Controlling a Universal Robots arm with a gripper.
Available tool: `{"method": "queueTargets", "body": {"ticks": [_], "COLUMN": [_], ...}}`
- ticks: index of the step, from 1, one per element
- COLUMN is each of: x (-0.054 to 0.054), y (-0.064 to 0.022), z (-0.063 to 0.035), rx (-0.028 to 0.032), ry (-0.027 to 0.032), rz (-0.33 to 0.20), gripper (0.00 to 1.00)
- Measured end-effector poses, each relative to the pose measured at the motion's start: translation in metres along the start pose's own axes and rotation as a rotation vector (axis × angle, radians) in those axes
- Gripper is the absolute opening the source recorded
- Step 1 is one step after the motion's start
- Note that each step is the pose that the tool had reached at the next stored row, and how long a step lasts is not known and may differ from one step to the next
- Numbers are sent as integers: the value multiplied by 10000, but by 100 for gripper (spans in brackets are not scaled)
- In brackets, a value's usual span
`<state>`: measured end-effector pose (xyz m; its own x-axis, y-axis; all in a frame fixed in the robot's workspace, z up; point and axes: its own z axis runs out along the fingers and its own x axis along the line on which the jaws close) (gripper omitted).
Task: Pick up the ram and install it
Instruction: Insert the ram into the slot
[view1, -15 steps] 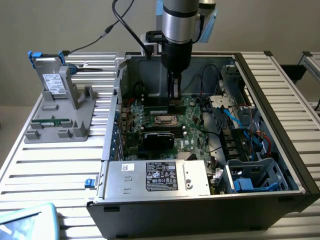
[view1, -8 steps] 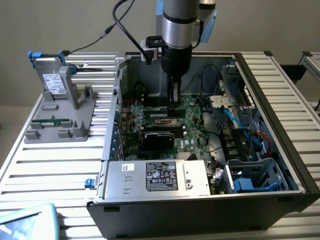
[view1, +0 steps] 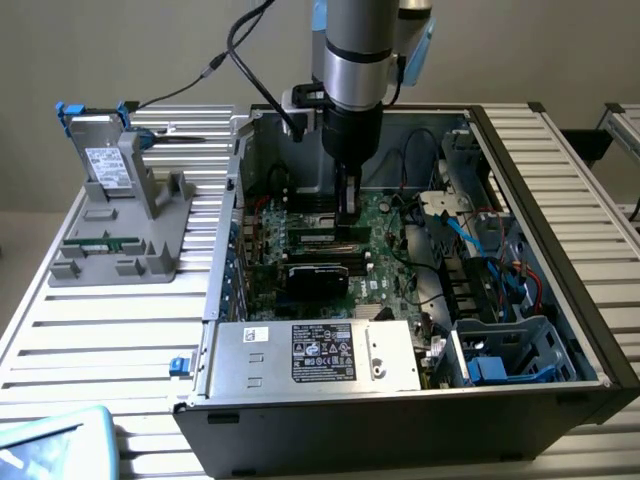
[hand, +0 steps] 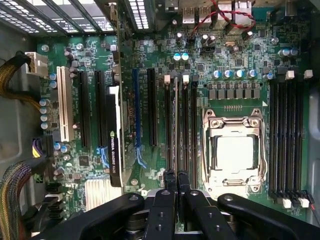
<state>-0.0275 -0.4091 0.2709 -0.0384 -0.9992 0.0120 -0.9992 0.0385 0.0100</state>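
Ram (hand: 176, 125) is held on edge above the black memory slots just beside the CPU socket (hand: 235, 155), near the middle of the motherboard (hand: 235, 55); in the exterior view it (view1: 315, 237) is a dark strip with a pale label running across the board; the gripper (hand: 176, 182) has its two black fingertips (hand: 170, 181) pressed close together astride the ram's upper edge at one end, pinching it; seen from outside, the gripper (view1: 347, 212) hangs straight down from the arm into the open computer case (view1: 560, 180), at the stick's end toward the exterior view's right. On the far side of the slots from the socket, a black graphics card (hand: 114, 135) stands in the board; a silver power supply (view1: 320, 355) fills the case's near edge. The case lies on a slatted metal worktop (view1: 100, 330); toward the worktop's far corner on the exterior view's left sits a grey holder (view1: 120, 255) carrying a grey drive (view1: 100, 160) with blue tabs.
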Motion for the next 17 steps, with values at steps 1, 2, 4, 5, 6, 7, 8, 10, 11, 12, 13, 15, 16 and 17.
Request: {"method": "queueTargets", "body": {"ticks": [1, 2, 4, 5, 6, 7, 8, 10, 11, 12, 13, 15, 16, 17], "x": [2, 4, 10, 14, 18, 22, 25, 31, 33, 34, 34, 35, 35, 36], "y": [0, -1, -1, -1, -2, -2, -2, -2, -2, -3, -3, -3, -3, -3], "z": [14, 28, 54, 67, 81, 94, 108, 133, 145, 155, 163, 181, 190, 199], "rx": [0, 1, 0, 0, 1, 0, 0, 1, 1, 1, 0, 0, 0, 0], "ry": [0, 0, -1, -1, 0, 0, 1, -1, -1, -1, 0, 0, -1, -1], "rz": [0, 0, -1, -1, -1, -2, -2, -5, -7, -9, -10, -11, -12, -12], "gripper": [13, 13, 13, 13, 13, 13, 13, 13, 13, 13, 13, 13, 13, 13]}}
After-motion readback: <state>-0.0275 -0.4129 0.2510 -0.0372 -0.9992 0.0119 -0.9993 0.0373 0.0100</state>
